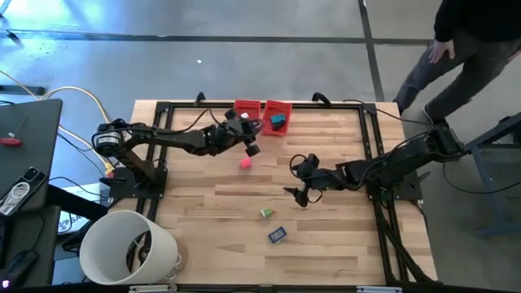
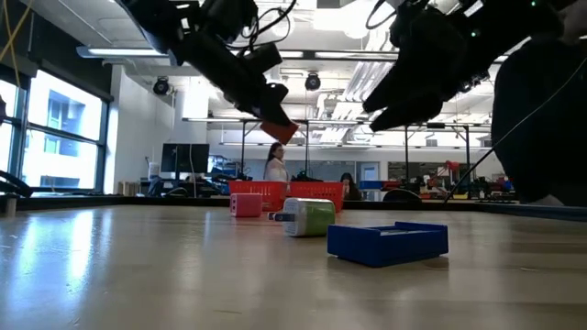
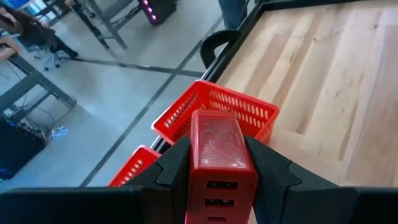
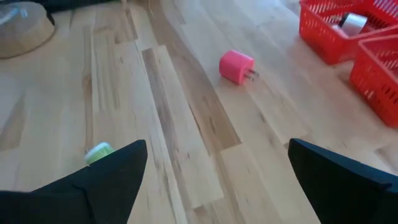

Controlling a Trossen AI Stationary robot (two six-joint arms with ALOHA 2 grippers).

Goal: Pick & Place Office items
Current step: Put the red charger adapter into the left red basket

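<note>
While my left tool clamps the red charger, I centre it over the red bin before releasing; my right tool waits open above the bench.

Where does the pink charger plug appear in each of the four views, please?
High: pink charger plug on the table's middle.
Low: before the red bins.
Left wrist: not in it.
Right wrist: on bare wood.
Shared landmark: the red bins.
</note>
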